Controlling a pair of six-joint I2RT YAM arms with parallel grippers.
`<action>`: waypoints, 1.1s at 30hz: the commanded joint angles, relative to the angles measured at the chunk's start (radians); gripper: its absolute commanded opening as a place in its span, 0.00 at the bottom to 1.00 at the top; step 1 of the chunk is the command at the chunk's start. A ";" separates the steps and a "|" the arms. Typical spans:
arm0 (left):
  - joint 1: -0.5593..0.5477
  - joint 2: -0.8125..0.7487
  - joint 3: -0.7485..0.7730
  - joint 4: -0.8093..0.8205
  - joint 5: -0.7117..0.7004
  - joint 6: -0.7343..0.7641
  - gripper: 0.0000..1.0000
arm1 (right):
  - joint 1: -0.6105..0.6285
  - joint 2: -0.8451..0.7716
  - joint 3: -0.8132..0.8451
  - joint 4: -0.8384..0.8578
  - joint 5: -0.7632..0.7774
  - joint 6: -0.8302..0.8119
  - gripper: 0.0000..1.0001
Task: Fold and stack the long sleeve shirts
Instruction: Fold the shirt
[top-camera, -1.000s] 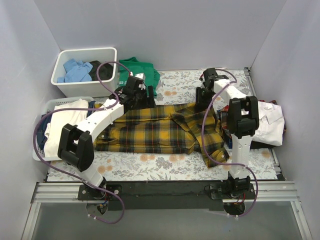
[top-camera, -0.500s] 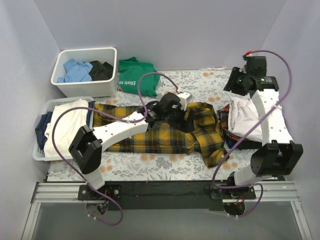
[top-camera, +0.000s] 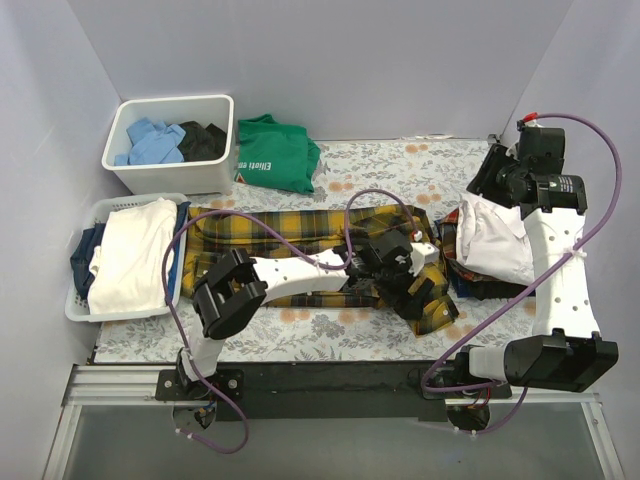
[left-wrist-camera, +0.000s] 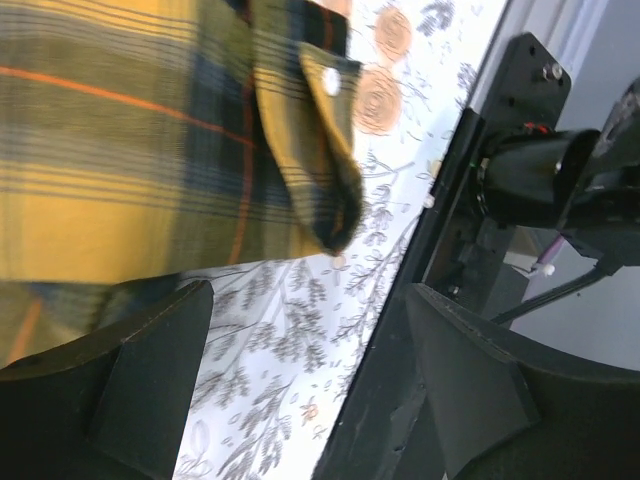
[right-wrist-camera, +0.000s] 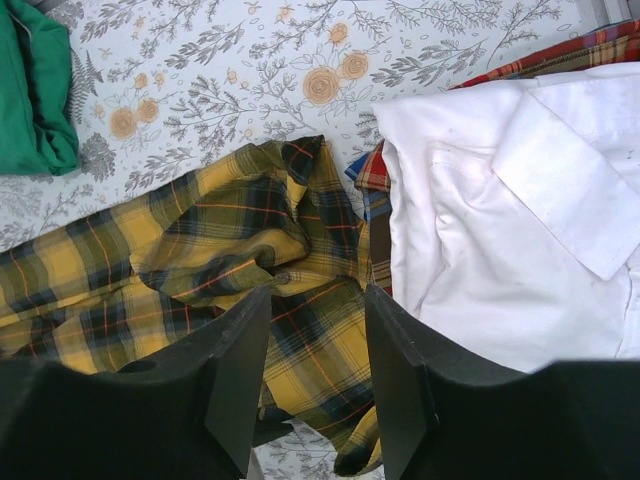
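The yellow-and-black plaid shirt (top-camera: 290, 250) lies spread across the middle of the table, rumpled at its right end. My left gripper (top-camera: 420, 292) reaches over that end and is open and empty. In the left wrist view its open fingers (left-wrist-camera: 160, 340) hang just above the floral cloth beside the plaid cuff (left-wrist-camera: 320, 150). A white shirt (top-camera: 495, 240) lies on a pile at the right. My right gripper (top-camera: 497, 173) is raised at the far right, open and empty. Its view looks down on the plaid shirt (right-wrist-camera: 200, 250) and the white shirt (right-wrist-camera: 500, 230).
A green T-shirt (top-camera: 275, 150) lies at the back. A white bin (top-camera: 222, 140) holds blue and black clothes. A basket (top-camera: 85, 310) at the left holds a white garment. Red plaid and dark cloth (top-camera: 452, 240) lie under the white shirt. The black rail (left-wrist-camera: 440, 260) runs along the table's near edge.
My left arm swept from the shirt's middle across to its right front end. My right arm lifted off the shirt and swung up to the far right.
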 joint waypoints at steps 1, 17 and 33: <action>-0.038 -0.004 0.055 0.032 0.038 0.025 0.79 | -0.024 -0.028 -0.002 -0.006 -0.032 0.017 0.51; -0.067 0.198 0.204 -0.011 -0.037 0.016 0.80 | -0.040 -0.028 -0.006 -0.004 -0.050 0.015 0.51; -0.076 0.138 0.279 -0.109 -0.175 -0.001 0.00 | -0.043 -0.054 -0.017 -0.003 -0.038 0.020 0.51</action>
